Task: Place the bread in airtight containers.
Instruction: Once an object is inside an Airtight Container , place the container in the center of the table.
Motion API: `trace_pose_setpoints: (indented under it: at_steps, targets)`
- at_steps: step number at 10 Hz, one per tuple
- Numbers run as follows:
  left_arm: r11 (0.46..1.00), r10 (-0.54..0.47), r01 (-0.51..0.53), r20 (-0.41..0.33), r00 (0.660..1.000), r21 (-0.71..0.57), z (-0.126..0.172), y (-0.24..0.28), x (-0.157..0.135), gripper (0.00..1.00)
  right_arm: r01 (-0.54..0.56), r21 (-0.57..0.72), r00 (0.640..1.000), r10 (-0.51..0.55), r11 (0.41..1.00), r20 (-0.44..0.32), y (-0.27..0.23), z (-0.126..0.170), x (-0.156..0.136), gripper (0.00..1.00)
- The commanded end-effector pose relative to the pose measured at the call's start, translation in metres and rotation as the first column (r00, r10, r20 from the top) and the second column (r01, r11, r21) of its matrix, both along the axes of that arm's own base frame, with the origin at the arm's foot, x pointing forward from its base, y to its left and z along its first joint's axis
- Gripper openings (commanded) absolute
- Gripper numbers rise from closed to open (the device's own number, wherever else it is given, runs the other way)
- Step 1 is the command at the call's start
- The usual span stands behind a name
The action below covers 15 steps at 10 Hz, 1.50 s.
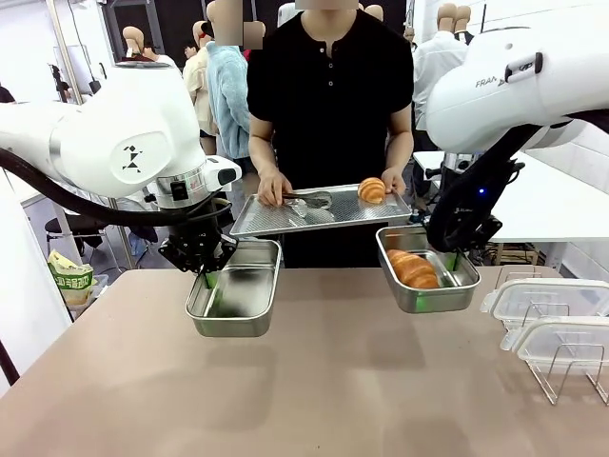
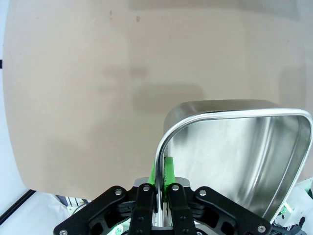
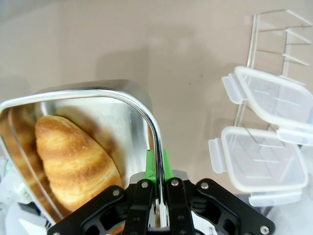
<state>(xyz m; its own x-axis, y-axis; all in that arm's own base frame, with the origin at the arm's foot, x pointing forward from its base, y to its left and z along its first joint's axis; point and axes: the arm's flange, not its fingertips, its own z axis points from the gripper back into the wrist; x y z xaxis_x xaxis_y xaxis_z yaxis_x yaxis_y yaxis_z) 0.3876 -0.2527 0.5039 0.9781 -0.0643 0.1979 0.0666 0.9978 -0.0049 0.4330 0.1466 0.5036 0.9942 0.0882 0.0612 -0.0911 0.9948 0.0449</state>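
Observation:
Two steel airtight containers hang above the table. My left gripper [image 1: 211, 281] [image 2: 160, 183] is shut on the rim of the empty left container [image 1: 240, 297] [image 2: 234, 152]. The right gripper [image 1: 457, 259] [image 3: 157, 169] is shut on the rim of the right container [image 1: 447, 293] [image 3: 105, 105], which holds a golden-brown bread roll [image 1: 413, 268] [image 3: 73, 161]. Across the table a person holds a large flat steel tray [image 1: 276, 217] at a slant with another bread roll [image 1: 371, 189] on it, and grips metal tongs [image 1: 309, 199] in one hand.
Two clear plastic lids [image 1: 561, 319] [image 3: 264, 127] stand in a wire rack [image 1: 571, 367] [image 3: 274, 29] at the table's right. Bare tan tabletop [image 1: 333, 390] lies beneath and in front of both containers. A green and white bag [image 1: 68, 276] sits off the table's left.

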Motion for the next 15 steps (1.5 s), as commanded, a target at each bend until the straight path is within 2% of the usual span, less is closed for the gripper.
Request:
trace_pose_setpoints:
  at_steps: [1, 3, 4, 6, 9, 10, 11, 13, 15]
  targets:
    - [1.000, 0.001, -0.001, 0.006, 1.000, 0.001, 0.002, 0.002, 0.000, 0.00, -0.029, 0.018, 0.999, 0.029, 0.999, 0.036, 0.005, -0.018, 0.004, 0.00]
    - [1.000, 0.001, -0.001, 0.006, 1.000, 0.001, 0.002, 0.002, 0.000, 0.00, -0.082, 0.022, 0.995, 0.080, 0.996, 0.055, 0.018, -0.054, 0.011, 0.00]
    - [1.000, 0.001, -0.001, 0.006, 1.000, 0.001, 0.002, 0.002, 0.000, 0.00, -0.062, 0.031, 0.996, 0.059, 0.998, 0.062, 0.026, -0.074, 0.014, 0.00]
    - [1.000, 0.001, -0.001, 0.006, 1.000, 0.001, 0.002, 0.002, 0.000, 0.00, -0.040, 0.060, 0.999, 0.040, 0.997, -0.008, 0.041, -0.109, 0.015, 0.00]
    - [1.000, 0.001, -0.001, 0.006, 1.000, 0.001, 0.002, 0.002, 0.000, 0.00, -0.019, 0.079, 0.998, 0.023, 0.997, -0.057, 0.047, -0.130, 0.014, 0.00]
    - [1.000, 0.001, -0.001, 0.006, 1.000, 0.001, 0.002, 0.002, 0.000, 0.00, 0.010, 0.060, 0.998, -0.006, 0.998, -0.062, 0.045, -0.139, 0.015, 0.00]
    - [1.000, 0.001, -0.001, 0.006, 1.000, 0.001, 0.002, 0.002, 0.000, 0.00, -0.018, 0.076, 0.998, 0.022, 0.997, -0.060, 0.042, -0.149, 0.020, 0.00]
    - [1.000, 0.001, -0.001, 0.006, 1.000, 0.001, 0.002, 0.002, 0.000, 0.00, -0.001, 0.055, 0.999, 0.003, 0.998, -0.041, 0.041, -0.162, 0.024, 0.00]
    - [1.000, 0.001, -0.001, 0.006, 1.000, 0.001, 0.002, 0.002, 0.000, 0.00, 0.028, 0.020, 0.998, -0.027, 0.999, -0.059, 0.038, -0.173, 0.025, 0.00]
